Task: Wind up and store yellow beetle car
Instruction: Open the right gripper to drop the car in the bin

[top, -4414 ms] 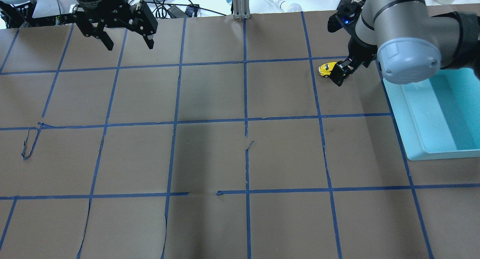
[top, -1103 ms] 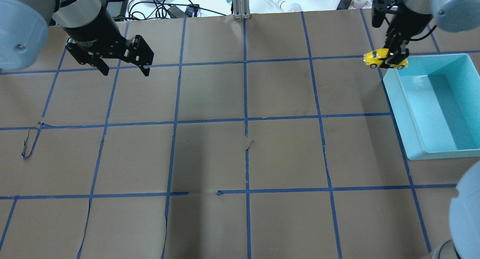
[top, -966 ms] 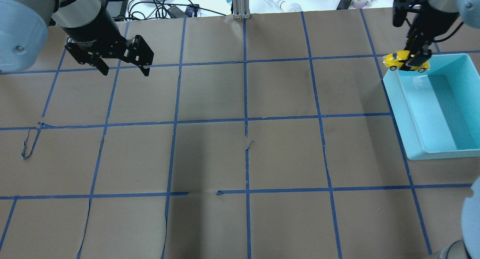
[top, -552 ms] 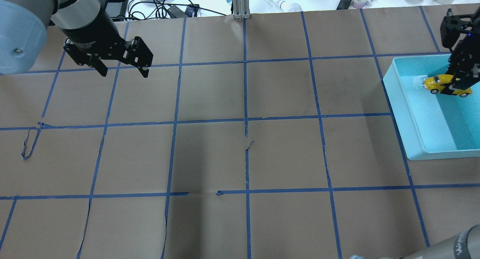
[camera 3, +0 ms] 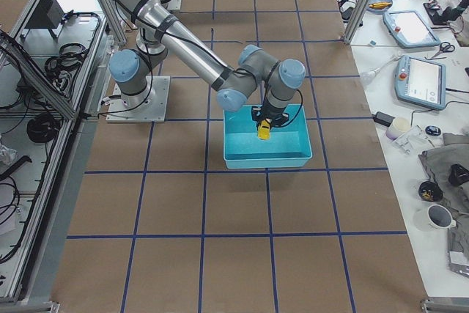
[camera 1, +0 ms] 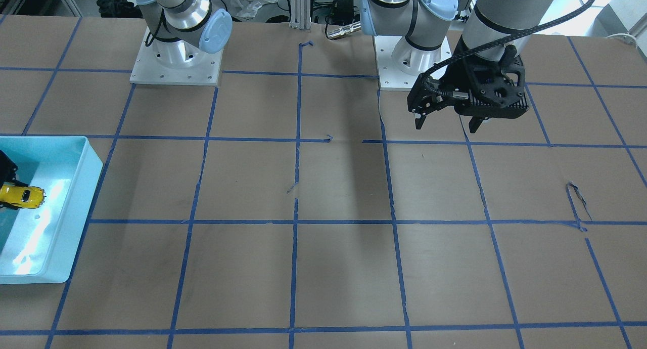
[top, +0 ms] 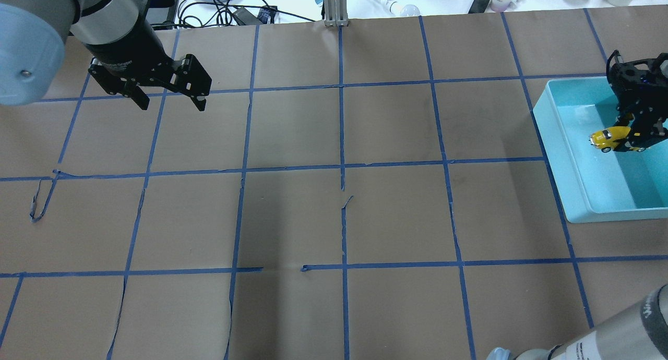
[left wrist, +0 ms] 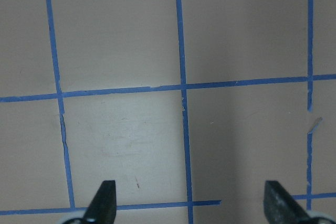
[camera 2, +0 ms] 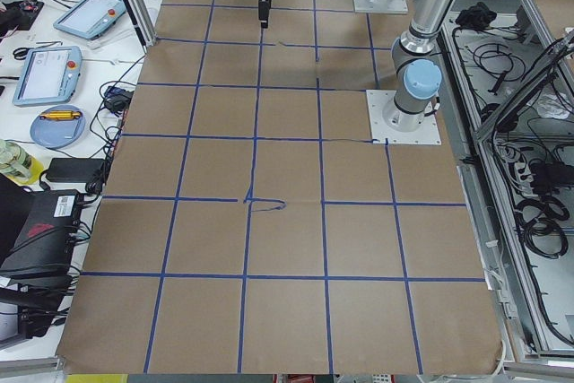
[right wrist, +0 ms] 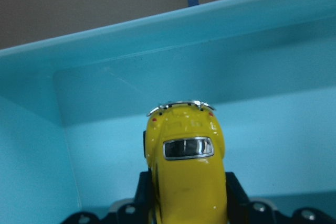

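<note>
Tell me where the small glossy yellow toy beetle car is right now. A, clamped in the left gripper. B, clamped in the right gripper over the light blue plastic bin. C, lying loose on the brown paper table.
B: the yellow beetle car is clamped in the right gripper over the light blue bin, while the left gripper is open and empty.

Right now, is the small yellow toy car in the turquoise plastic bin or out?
Out: the yellow car is still above the turquoise bin, held by the right gripper.
</note>
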Controlling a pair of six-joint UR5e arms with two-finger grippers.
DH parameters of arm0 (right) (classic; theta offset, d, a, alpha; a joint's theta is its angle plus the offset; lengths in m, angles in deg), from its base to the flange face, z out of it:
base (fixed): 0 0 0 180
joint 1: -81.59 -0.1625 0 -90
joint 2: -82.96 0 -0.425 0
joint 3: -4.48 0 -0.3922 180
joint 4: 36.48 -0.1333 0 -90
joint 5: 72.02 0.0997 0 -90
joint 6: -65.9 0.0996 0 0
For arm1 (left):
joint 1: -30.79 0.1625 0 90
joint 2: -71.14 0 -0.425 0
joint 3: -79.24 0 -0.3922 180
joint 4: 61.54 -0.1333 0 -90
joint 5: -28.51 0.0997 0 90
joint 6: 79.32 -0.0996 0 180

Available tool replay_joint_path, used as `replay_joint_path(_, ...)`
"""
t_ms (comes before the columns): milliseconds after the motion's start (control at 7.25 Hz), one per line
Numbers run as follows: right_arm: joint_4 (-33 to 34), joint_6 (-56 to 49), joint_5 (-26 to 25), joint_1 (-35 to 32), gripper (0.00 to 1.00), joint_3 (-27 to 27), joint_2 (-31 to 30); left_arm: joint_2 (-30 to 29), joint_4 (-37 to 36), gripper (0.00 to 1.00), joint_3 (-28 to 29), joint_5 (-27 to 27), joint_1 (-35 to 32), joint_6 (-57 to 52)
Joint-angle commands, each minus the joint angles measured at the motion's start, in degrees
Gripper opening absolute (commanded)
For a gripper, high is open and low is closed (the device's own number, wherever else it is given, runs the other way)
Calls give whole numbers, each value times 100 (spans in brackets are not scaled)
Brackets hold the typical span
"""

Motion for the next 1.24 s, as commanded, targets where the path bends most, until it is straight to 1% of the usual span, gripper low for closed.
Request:
replay_joint_path(0, 536, -376, -90, 7, 12, 36, 275, 30, 5, 100, -4, 30, -4, -43)
replay_joint_path(138, 555, -484, -82, 7, 25, 28, 250, -4, -3, 100, -4, 4, -3, -61)
replay_joint_path(276, 529, -476, -12, 7, 33, 36, 285, 22, -4, 100, 5, 4, 14, -61)
replay_joint_path(552, 555, -476, 23, 7, 37, 37, 399, 31, -12, 100, 5, 39, -12, -61)
replay_joint_path(690, 555, -450, 363, 7, 76, 28, 539, 22, -12, 100, 14, 22, 5, -61)
replay_joint_path(828, 520, -336, 523, 7, 100, 19, 479, 22, -12, 100, 5, 30, -3, -61)
replay_joint_path(966, 450, -92, 498, 7, 100, 19, 322, 57, -4, 100, 14, 48, -3, -61)
replay_joint_path(1103, 424, 50, 489, -37, 100, 19, -2, 48, -12, 100, -3, 13, 14, -70)
